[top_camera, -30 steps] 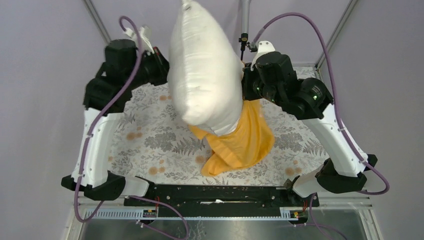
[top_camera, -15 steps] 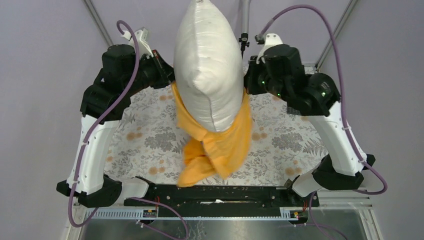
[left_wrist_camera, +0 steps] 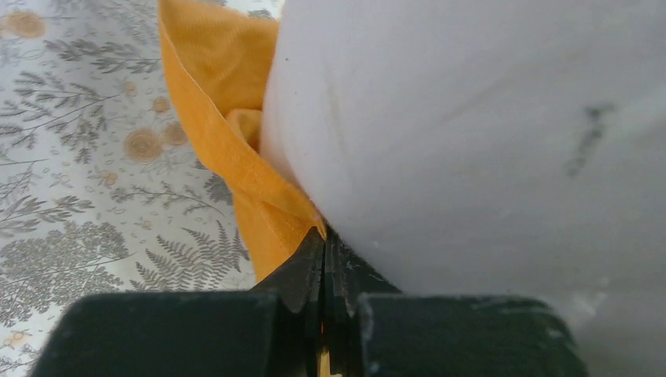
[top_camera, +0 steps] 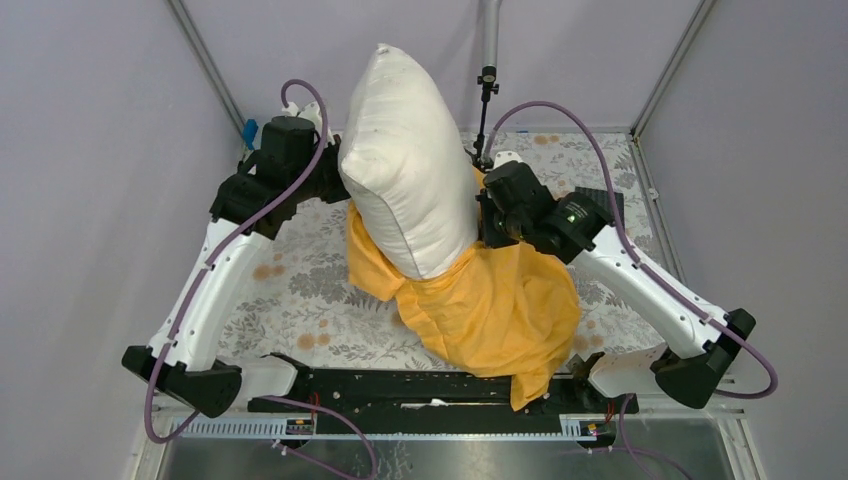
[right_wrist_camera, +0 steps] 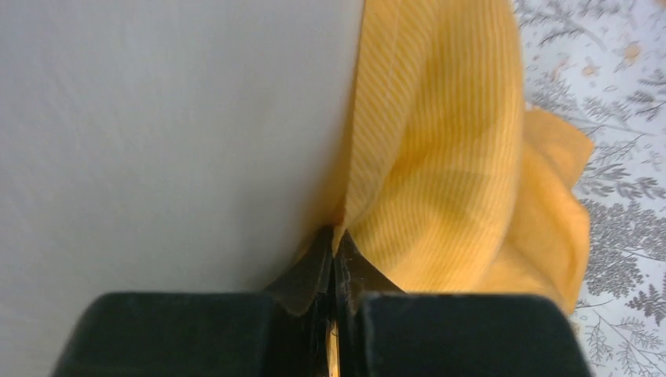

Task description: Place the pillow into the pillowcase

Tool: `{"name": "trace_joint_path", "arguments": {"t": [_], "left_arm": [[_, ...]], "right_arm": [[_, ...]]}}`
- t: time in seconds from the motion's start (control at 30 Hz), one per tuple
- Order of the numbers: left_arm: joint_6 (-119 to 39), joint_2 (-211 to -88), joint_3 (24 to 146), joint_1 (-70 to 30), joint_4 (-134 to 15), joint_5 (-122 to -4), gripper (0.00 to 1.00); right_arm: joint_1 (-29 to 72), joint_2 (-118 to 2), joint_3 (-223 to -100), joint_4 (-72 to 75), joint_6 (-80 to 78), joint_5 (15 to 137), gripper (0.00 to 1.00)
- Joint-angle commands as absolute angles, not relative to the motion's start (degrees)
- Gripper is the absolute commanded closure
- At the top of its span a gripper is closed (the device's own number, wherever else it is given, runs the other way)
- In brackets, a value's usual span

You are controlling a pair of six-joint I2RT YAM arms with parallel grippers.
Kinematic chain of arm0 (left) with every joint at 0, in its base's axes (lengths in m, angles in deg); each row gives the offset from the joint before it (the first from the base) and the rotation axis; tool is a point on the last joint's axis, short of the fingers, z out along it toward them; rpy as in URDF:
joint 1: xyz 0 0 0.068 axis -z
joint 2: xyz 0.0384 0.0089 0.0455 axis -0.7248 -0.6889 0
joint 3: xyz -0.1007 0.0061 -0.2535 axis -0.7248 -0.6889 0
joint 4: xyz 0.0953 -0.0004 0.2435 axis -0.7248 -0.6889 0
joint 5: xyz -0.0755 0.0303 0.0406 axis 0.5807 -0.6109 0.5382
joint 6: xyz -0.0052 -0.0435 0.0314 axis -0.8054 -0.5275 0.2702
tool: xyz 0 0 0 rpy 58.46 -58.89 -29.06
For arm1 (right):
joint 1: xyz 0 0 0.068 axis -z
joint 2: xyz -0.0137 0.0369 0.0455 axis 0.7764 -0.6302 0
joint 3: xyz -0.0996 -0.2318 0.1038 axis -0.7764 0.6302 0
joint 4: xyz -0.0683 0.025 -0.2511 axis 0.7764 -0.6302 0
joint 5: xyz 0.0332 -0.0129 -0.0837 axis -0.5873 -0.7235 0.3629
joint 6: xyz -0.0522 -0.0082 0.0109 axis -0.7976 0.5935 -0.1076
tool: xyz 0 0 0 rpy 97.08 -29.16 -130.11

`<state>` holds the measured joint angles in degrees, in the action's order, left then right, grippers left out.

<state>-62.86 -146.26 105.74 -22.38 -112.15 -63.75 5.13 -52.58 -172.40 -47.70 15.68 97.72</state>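
Our left gripper [left_wrist_camera: 323,243] and right gripper [right_wrist_camera: 335,243] each pinched the hem of the pillowcase [top_camera: 495,310], flanking the pillow [top_camera: 405,190], upright over the middle of the table [top_camera: 290,290] with only its lower end sheathed. We judged the next move needed the hem drawn higher.

Pillow [top_camera: 410,190] lowered; pillowcase [top_camera: 500,310] now spread, seemingly touching table [top_camera: 300,290].

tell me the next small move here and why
Probably let go of the hem with the right gripper and move it off to the right, while the left gripper keeps holding. Both are shut on the pillowcase hem beside the pillow, yet most of the pillow stands out above the opening.
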Motion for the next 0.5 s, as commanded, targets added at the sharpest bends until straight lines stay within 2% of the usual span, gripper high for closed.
{"name": "trace_joint_path", "arguments": {"t": [0.0, 0.2, 0.3, 0.37, 0.47], "left_arm": [[-64.07, -144.83, 104.85, -22.28, -104.37, -65.56, 1.0], [-63.35, -144.97, 106.27, -22.28, -105.71, -67.03, 1.0], [-63.01, -144.73, 105.98, -22.49, -105.94, -67.49, 1.0], [-62.92, -144.79, 105.72, -22.7, -105.94, -67.27, 1.0], [-62.85, -144.67, 105.27, -22.81, -105.94, -66.86, 1.0]], "right_arm": [[4.54, -50.45, -171.79, -43.43, 14.66, 91.71, 0.94], [2.94, -43.9, -170.1, -42.02, 10.92, 81.74, 0.75], [2.77, -39.38, -170.07, -39.4, 8.98, 74.99, 0.87], [2.79, -37.9, -171.58, -38.93, 7.22, 70.77, 1.0], [2.81, -36.88, -172.6, -38.52, 5.13, 66.02, 1.0]]}}
